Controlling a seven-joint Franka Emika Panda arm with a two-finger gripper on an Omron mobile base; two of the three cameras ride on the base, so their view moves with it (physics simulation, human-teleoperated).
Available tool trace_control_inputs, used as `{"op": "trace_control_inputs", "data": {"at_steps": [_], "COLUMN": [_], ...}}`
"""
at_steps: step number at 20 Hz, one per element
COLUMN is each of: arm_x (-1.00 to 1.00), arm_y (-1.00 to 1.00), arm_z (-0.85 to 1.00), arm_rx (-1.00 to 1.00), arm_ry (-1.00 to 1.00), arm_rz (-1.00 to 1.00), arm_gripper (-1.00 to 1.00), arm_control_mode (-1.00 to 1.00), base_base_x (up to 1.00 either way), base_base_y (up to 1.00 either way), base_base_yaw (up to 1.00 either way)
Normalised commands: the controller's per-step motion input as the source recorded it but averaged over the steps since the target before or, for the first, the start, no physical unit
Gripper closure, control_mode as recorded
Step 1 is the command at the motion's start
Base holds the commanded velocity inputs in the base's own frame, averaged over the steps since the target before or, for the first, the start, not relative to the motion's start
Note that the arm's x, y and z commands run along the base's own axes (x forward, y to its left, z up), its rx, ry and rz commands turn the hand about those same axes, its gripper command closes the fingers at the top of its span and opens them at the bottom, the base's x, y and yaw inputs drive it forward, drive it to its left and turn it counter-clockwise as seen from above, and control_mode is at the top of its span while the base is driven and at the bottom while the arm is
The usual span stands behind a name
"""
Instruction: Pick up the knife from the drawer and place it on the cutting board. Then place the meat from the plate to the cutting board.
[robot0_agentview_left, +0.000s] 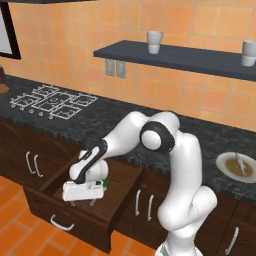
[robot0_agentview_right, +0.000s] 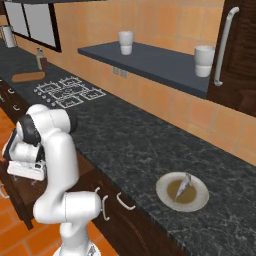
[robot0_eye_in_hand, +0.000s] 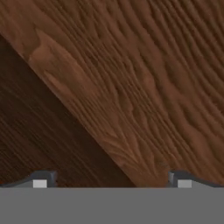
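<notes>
Reaching into the wide dark-brown wooden drawer (robot0_agentview_left: 120, 185), the spread, empty two-finger gripper (robot0_eye_in_hand: 112, 180) hovers; pale grey-white meat strip (robot0_agentview_right: 183, 185) remains plated at three o'clock, nothing moved.

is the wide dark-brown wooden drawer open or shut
Open: the wide dark-brown wooden drawer is pulled out from under the black counter, its reddish inside exposed, with the gripper lowered into it.

Dark speckled counter (robot0_agentview_left: 100, 122) behind the claw (robot0_agentview_left: 85, 196) carries the plate (robot0_agentview_right: 165, 192), well off to its right.

no readable text, label or number anywhere (cups and drawer included).
</notes>
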Motion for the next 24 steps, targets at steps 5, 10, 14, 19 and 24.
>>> {"op": "trace_control_inputs", "data": {"at_steps": [5,10,14,19,24], "arm_x": [0.45,0.66,0.87,0.73,0.48], "arm_y": [-0.59,-0.58,-0.22,-0.07,0.0], "arm_z": [0.66,0.27,-0.19,-0.4,-0.67], "arm_rx": [-0.16,-0.23,-0.15,-0.03,-0.01], "arm_ry": [-0.26,-0.24,0.0,0.0,0.0], "arm_rz": [0.0,-0.02,0.0,-0.13,-0.19], "arm_gripper": [-1.0,-1.0,-1.0,-1.0,-1.0], "arm_control_mode": [-1.0,-1.0,-1.0,-1.0,-1.0], "base_base_x": [0.0,0.0,0.0,0.0,0.0], "base_base_y": [0.0,0.0,0.0,0.0,0.0], "base_base_yaw": [0.0,0.0,0.0,0.0,0.0]}}
